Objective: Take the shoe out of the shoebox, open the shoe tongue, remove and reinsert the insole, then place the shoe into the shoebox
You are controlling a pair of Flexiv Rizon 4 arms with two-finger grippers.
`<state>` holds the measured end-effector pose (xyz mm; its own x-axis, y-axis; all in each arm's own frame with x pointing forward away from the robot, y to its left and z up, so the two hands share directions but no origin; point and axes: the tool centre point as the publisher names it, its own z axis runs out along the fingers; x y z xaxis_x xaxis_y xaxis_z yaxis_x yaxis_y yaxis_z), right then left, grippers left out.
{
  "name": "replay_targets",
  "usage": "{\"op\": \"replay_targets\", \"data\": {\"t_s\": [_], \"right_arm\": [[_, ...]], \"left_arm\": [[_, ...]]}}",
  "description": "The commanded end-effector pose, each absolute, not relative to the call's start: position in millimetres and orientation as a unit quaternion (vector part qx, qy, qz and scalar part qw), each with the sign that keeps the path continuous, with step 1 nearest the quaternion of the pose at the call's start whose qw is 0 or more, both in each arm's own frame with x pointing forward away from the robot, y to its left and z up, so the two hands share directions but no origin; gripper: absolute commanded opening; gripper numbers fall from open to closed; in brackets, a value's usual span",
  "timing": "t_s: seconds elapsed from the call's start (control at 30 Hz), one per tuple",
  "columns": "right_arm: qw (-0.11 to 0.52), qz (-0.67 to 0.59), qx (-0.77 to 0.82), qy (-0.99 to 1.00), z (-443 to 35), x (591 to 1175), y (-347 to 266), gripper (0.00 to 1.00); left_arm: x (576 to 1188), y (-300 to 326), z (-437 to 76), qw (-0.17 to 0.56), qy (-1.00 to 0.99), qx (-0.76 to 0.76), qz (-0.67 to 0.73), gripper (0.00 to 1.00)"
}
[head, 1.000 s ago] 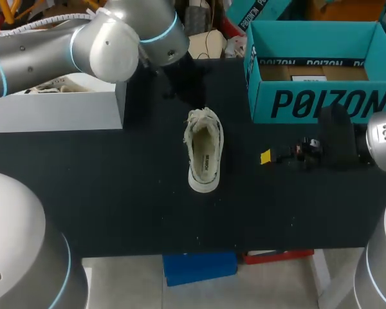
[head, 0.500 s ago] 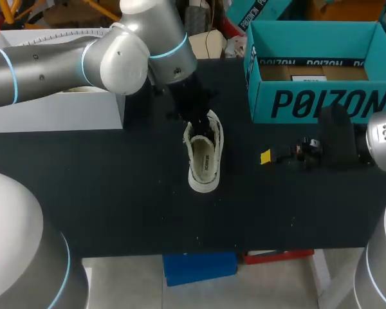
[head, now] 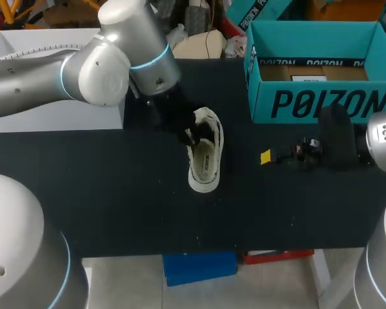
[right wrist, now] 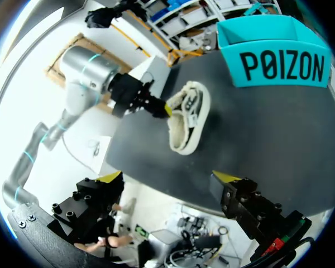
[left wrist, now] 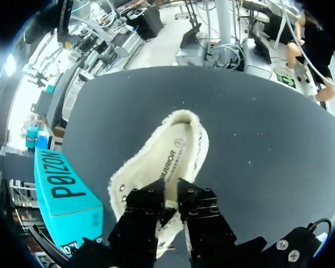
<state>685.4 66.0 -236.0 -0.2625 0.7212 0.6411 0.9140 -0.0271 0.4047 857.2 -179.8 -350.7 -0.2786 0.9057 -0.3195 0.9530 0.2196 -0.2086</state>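
A dark worktop [head: 116, 193] carries a cream shoe [head: 206, 164] near its middle, opening upward, outside the teal shoebox [head: 321, 103] at the far right corner. A white box [head: 58, 116] sits along the far left edge. The left gripper [left wrist: 167, 207] is buried in the shoe's laced end, and whether it grips cannot be told. The right gripper [right wrist: 166, 178] hangs near the right edge, jaws wide apart.
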Motion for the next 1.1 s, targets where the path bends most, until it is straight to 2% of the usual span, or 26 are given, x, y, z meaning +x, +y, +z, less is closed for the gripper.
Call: {"op": "replay_targets", "data": {"t_s": [0.03,0.23,1.1], "right_arm": [[0.121,-0.399,-0.595,-0.687,-236.0,685.2,66.3,1.00],[0.121,-0.399,-0.595,-0.687,-236.0,685.2,66.3,1.00],[0.121,-0.399,-0.595,-0.687,-236.0,685.2,66.3,1.00]], "left_arm": [[847.5,-161.7,-318.8,0.061,0.773,0.607,-0.173,1.00],[845.8,-146.6,-313.8,0.030,0.763,0.626,-0.155,1.00],[845.8,-146.6,-313.8,0.030,0.763,0.626,-0.155,1.00]]}}
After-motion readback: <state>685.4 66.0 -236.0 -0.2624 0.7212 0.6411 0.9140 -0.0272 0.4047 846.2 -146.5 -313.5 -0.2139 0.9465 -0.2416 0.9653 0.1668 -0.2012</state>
